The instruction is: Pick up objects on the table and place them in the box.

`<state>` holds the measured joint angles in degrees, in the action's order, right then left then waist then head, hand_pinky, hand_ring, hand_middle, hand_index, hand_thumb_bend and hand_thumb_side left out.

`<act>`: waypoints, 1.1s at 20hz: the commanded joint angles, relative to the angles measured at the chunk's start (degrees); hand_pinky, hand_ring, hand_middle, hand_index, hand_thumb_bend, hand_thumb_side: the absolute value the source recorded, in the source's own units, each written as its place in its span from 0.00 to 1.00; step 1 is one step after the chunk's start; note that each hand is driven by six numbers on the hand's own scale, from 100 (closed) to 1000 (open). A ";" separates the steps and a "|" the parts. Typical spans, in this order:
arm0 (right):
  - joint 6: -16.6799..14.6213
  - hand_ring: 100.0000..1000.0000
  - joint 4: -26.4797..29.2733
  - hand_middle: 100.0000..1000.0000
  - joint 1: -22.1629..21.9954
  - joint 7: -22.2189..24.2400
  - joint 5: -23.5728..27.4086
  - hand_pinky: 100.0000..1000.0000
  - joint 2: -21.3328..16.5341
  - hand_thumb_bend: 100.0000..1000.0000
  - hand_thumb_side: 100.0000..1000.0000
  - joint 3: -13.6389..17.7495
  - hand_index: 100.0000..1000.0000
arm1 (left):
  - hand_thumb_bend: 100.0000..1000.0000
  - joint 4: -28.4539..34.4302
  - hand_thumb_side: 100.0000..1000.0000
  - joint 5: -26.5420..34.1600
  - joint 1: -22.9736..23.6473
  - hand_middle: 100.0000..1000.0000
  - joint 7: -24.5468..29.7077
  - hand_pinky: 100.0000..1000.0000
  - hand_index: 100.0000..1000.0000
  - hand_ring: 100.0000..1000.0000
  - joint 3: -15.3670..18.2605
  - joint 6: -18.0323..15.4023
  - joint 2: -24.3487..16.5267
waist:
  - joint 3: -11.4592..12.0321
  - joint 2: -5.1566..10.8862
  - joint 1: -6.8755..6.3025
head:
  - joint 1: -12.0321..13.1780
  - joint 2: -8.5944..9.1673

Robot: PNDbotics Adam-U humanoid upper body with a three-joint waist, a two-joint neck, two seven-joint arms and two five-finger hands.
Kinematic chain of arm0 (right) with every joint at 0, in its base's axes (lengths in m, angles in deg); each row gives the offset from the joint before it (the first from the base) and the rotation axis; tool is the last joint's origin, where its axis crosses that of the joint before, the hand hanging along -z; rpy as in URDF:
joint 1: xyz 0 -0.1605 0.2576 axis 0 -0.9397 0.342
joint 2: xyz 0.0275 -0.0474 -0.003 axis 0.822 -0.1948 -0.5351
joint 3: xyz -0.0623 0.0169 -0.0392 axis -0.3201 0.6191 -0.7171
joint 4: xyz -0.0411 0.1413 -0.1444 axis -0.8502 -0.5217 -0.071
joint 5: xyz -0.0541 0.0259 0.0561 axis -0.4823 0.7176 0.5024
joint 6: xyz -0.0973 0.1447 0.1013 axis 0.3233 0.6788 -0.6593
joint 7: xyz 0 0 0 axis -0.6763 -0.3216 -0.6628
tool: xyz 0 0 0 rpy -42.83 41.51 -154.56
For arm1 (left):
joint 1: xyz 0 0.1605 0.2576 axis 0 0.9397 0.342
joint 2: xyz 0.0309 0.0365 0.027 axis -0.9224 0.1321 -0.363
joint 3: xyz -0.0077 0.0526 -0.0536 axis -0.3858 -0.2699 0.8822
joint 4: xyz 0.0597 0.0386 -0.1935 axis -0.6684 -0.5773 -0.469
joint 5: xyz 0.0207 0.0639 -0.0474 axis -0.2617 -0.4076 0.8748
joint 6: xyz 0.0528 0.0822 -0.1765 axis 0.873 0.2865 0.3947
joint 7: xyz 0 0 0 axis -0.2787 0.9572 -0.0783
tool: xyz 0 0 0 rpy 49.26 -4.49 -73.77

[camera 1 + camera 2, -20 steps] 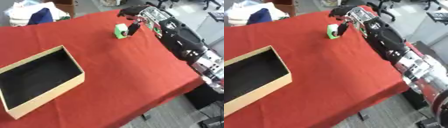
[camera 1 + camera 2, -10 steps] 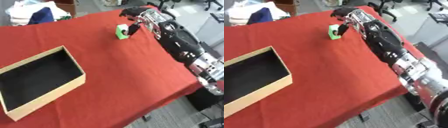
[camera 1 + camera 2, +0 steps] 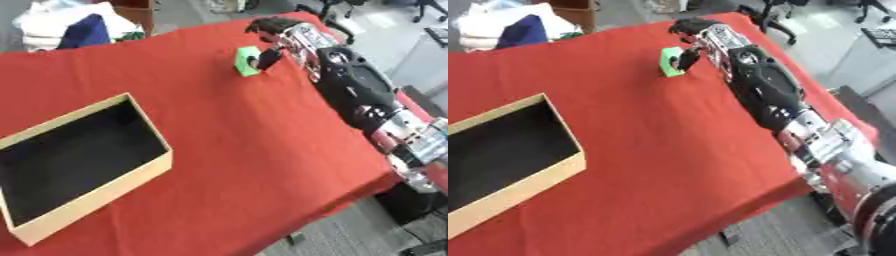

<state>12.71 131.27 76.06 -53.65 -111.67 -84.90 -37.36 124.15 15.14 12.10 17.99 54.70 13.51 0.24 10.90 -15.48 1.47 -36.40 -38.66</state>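
Since the green block (image 3: 246, 61) sits far from the box (image 3: 150, 171), right hand (image 3: 273, 36) reaches out, fingers still open beside it, not yet gripping.

A plain red cloth covers the table (image 3: 262, 145). The box (image 3: 131, 187) is tan outside and black inside. At 12 o'clock, a bright green block (image 3: 245, 61) meets the black, silver-jointed robot hand (image 3: 273, 39).
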 commanded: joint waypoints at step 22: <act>-0.99 0.88 4.50 1.00 -0.22 2.41 2.30 0.82 -3.75 0.26 0.38 -0.02 1.00 | 0.00 1.09 0.59 0.20 -0.11 0.56 0.13 0.65 0.74 0.59 0.28 -0.07 -0.84 | -0.38 1.41 -0.26 | 0.10 0.21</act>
<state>11.91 135.08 75.20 -51.69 -109.92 -85.79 -37.62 124.15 15.15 12.19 18.05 54.70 13.46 0.25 10.55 -15.15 1.25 -36.38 -38.72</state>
